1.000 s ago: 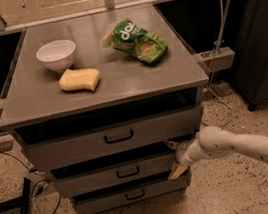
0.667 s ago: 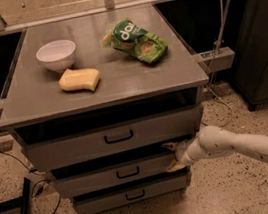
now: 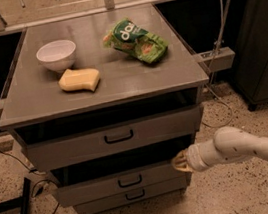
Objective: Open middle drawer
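Observation:
The grey cabinet [image 3: 27,103] has three drawers. The middle drawer [image 3: 86,190] has a small black bar handle [image 3: 129,181]. It stands pulled out a little, with a dark gap above its front. My gripper [image 3: 179,162] is at the right end of the middle drawer's top edge, on the white arm [image 3: 241,147] that comes in from the right. The taller top drawer [image 3: 69,148] with the longer handle also stands partly out. The small bottom drawer [image 3: 103,203] is below.
On the cabinet top lie a white bowl [image 3: 56,55], a yellow sponge [image 3: 79,80] and a green chip bag [image 3: 135,41]. A black stand leg [image 3: 22,213] and cables lie on the floor at left. A dark cabinet [image 3: 261,33] stands at right.
The middle drawer has slid out toward the camera; its handle sits lower and the gap above it is wider. The gripper has come forward with the drawer's right end.

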`<state>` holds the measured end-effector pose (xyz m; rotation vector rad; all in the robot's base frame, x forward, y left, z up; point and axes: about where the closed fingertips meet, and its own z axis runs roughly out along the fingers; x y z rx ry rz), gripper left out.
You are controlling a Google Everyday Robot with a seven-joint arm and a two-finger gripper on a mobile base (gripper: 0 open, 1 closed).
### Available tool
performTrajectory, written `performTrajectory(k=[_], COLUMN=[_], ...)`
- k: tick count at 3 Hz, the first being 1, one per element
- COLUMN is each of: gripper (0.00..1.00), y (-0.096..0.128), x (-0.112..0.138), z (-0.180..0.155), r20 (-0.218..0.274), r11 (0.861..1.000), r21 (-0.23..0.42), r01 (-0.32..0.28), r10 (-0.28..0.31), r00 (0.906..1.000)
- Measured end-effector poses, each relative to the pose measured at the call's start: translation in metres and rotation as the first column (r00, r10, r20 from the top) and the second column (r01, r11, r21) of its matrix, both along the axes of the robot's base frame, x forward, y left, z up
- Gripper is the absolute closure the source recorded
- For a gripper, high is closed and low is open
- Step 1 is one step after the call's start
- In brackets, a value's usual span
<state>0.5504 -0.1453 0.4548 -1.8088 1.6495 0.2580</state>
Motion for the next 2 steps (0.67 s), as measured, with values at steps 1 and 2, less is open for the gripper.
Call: performTrajectory(k=[1, 2], gripper=[1.0, 0.81], y=[-0.024, -0.042], x=[-0.069, -0.091], z=[0.017, 0.011], r20=[-0.01, -0.03], r11=[0.999, 0.998], r21=[0.008, 0.01], r01=[0.031, 0.068], r10=[-0.031, -0.068], r00=[0.9995, 0.9972])
